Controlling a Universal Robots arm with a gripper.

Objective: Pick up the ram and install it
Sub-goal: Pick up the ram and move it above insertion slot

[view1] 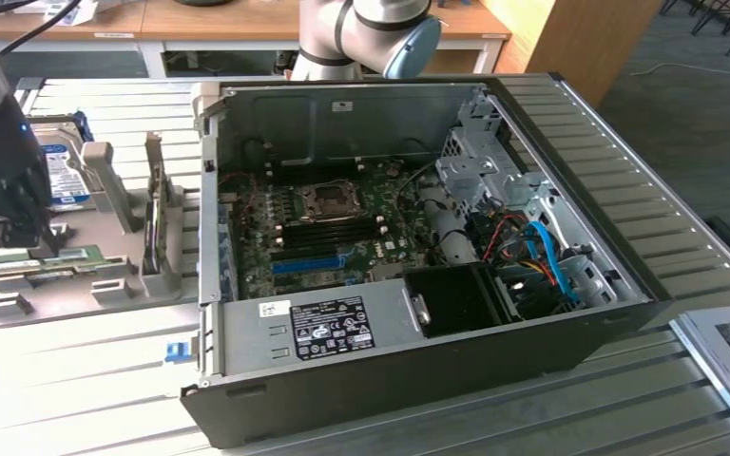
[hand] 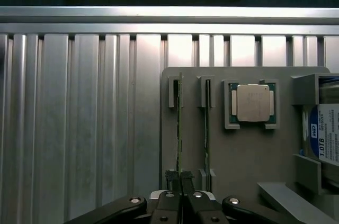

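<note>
Ribbed aluminium bench (view1: 86, 380) carries an open computer case (view1: 403, 380) and, on the exterior view's left, a grey holder (hand: 238, 150) stocked with parts. At the holder, the hand (hand: 180, 179) is narrowed onto one end of the ram (hand: 179, 123), which is held on edge above its emptied slot, beside a second stick (hand: 206, 123). By my reading the grasp is made and the lift has begun: the ram is raised out of the holder, and the motherboard's memory slots (view1: 339, 228) look unfilled.
</note>
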